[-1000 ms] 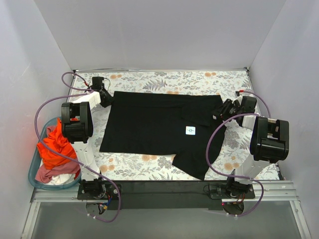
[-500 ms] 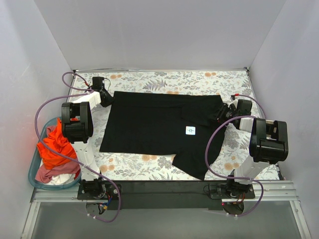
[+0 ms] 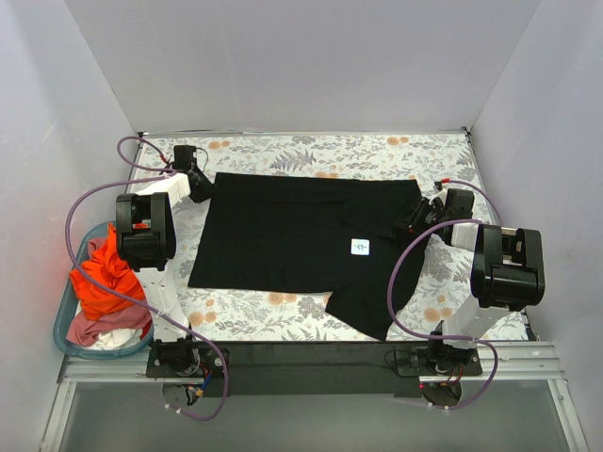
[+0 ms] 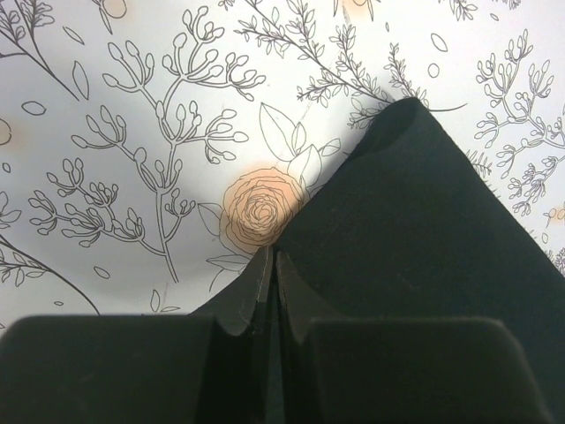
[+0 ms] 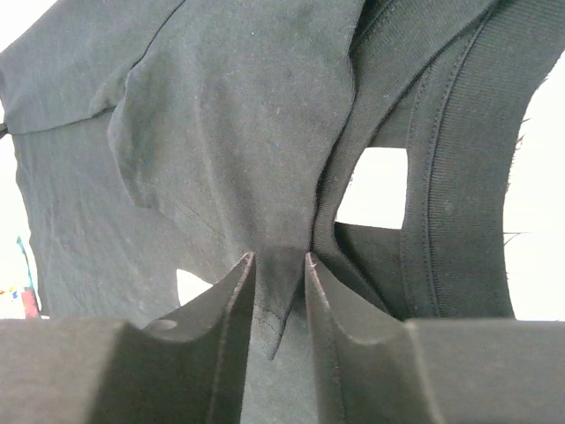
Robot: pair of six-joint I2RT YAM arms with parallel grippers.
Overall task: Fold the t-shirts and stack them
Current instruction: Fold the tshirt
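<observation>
A black t-shirt (image 3: 283, 235) with a small white square label (image 3: 359, 247) lies spread on the floral table (image 3: 283, 151). My left gripper (image 3: 203, 191) sits at its far left corner, and in the left wrist view it (image 4: 271, 254) is shut on the edge of the black cloth (image 4: 415, 230). My right gripper (image 3: 417, 217) is at the shirt's right edge. In the right wrist view it (image 5: 275, 256) is closing on a fold of the shirt (image 5: 238, 115) beside the ribbed collar (image 5: 450, 177). One part of the shirt juts toward the near edge.
A teal plastic basket (image 3: 62, 325) stands off the table's left edge. It holds an orange-red shirt (image 3: 102, 278), a dusty pink one (image 3: 89, 325) and a white one (image 3: 118, 337). White walls close in the table on three sides.
My right gripper has moved a little left and toward the near edge. The left gripper has stayed put.
</observation>
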